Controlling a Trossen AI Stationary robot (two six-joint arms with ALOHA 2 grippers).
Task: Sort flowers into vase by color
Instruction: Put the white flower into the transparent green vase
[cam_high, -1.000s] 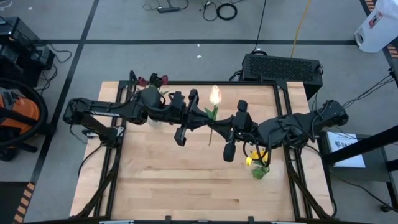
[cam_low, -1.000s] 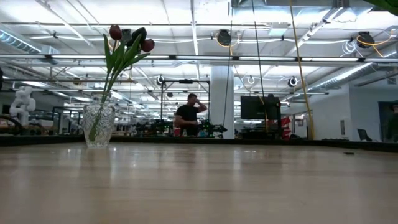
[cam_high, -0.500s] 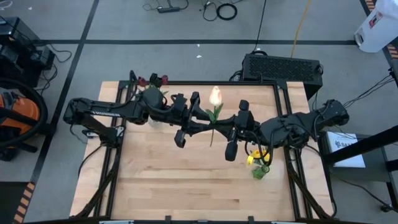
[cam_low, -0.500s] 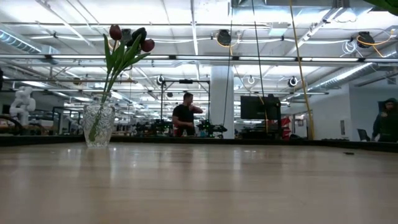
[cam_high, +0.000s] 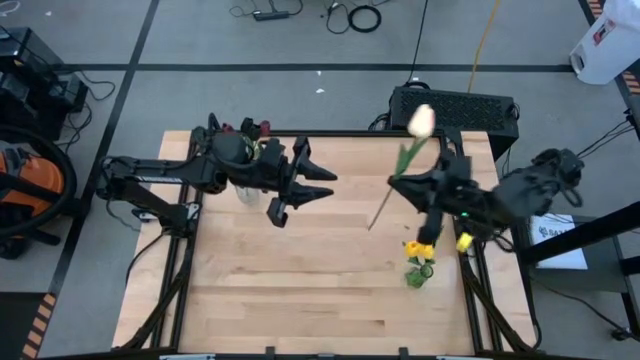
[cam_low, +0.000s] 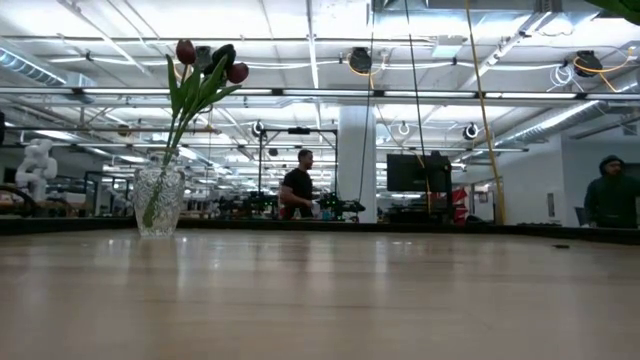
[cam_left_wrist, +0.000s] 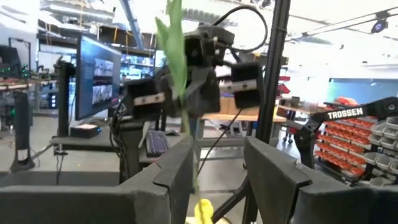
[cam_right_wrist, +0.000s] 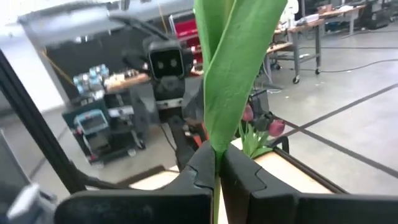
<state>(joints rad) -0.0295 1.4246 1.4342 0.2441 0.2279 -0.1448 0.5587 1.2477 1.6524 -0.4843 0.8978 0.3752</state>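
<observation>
A cream tulip, its head (cam_high: 421, 120) up on a long green stem, hangs above the table's right half with my right gripper (cam_high: 398, 181) shut on it. My left gripper (cam_high: 322, 186) stands open a little to its left with nothing between its fingers; in its wrist view the stem (cam_left_wrist: 181, 68) shows beyond them. A glass vase (cam_low: 158, 201) with dark red and near-black tulips (cam_low: 210, 62) stands at the far left, partly under my left arm (cam_high: 225, 170). Yellow flowers (cam_high: 415, 250) stand in a second vase (cam_high: 418, 276) near the right edge. My right gripper pinches the tulip's stem (cam_right_wrist: 216, 163) between its two fingers, just below the broad green leaf (cam_right_wrist: 239, 68), about midway along it. The fingers come from the table's right and lie across the stem. The flower is lifted clear and tilted, head far right, lower end (cam_high: 371, 227) near left.
The black frame rail (cam_high: 330, 133) runs along the table's far edge, with a dark box (cam_high: 455, 105) behind it. Bare wood (cam_high: 300, 290) fills the table's near half. People show in the room beyond the table (cam_low: 297, 190).
My left gripper has opened, let go of the stem and stayed almost in place. My right gripper has carried the cream tulip toward the right and far edges, the head swinging out over the far rail.
</observation>
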